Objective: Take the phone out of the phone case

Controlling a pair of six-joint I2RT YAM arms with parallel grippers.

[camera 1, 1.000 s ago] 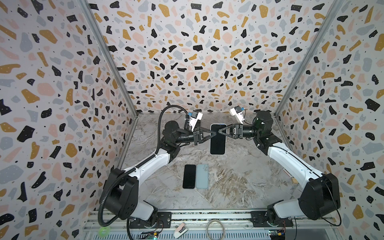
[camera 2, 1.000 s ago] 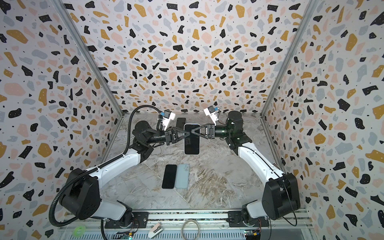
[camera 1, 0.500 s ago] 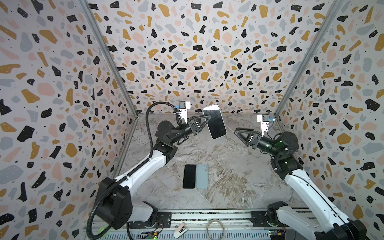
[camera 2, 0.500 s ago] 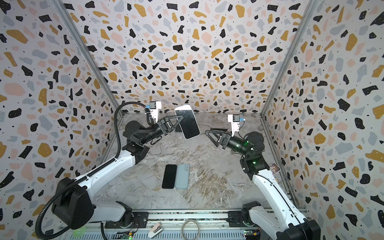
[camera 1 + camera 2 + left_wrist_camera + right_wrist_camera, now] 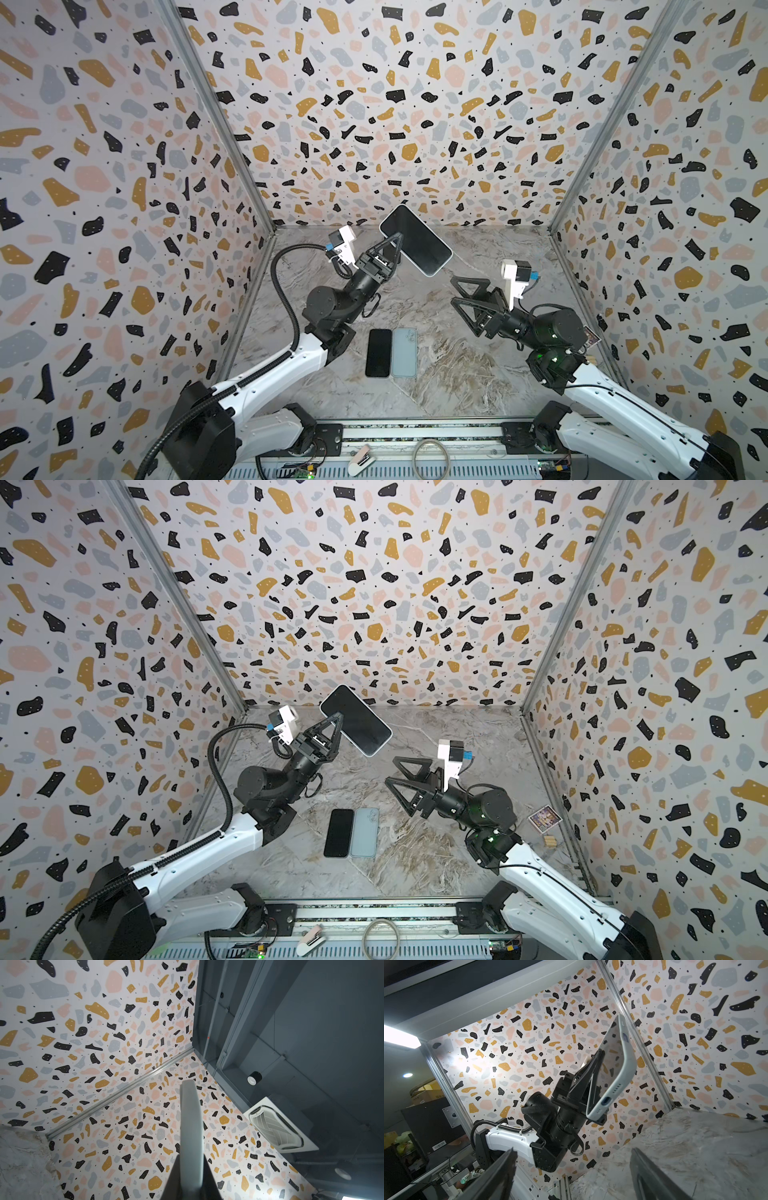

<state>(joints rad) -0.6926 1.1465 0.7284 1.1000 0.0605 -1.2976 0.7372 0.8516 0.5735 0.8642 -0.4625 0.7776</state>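
The phone [image 5: 415, 241] sits inside its pale phone case [image 5: 629, 1059], dark screen framed by the case's rim. The pair is up in the air, tilted, clamped by the left end effector [image 5: 397, 241] with its jaws pinched tight on it. The left arm [image 5: 270, 374] slants up from its base, wrist angled upward toward the back wall [image 5: 395, 124]. In the left wrist view only the case's thin edge [image 5: 190, 1126] shows, standing out from between the fingers.

The right end effector [image 5: 454, 289] is released, jaws spread wide with nothing between them. It hangs lower than the cased phone and well apart from it, pointing toward the left arm, with the right arm [image 5: 623, 399] bent sharply at the elbow.

Below and between the two end effectors, a black phone [image 5: 378, 352] and a pale blue slab [image 5: 404, 352] lie flat on the worktop [image 5: 457, 374], just beside each other, long sides parallel. I cannot tell whether the slab is a case or a phone's back.

Open air separates the right end effector from the cased phone, and bare marbled worktop lies beneath both. In both top views the far end of the cased phone overlaps the foot of the back wall.
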